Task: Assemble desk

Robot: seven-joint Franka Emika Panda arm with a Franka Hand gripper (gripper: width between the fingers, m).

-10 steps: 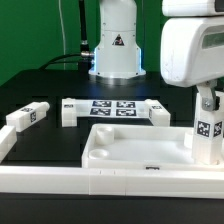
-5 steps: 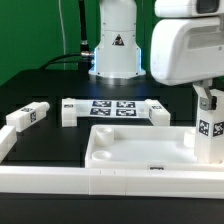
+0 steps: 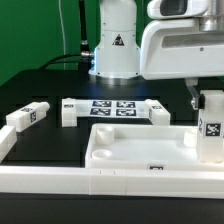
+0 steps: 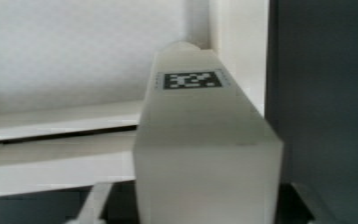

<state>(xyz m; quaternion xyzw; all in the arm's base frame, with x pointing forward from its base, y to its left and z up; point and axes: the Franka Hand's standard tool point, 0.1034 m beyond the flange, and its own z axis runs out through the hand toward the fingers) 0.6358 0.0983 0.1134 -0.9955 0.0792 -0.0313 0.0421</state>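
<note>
My hand (image 3: 206, 96) sits directly above one upright desk leg (image 3: 211, 130), its long axis vertical, standing at the desk panel (image 3: 135, 150) corner nearest my hand; I grip it.

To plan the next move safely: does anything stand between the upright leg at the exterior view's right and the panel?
Nothing visible does. The upright leg stands on the panel, in its corner, with no gap between them. The nearest loose leg lies farther back, by the marker board.
</note>
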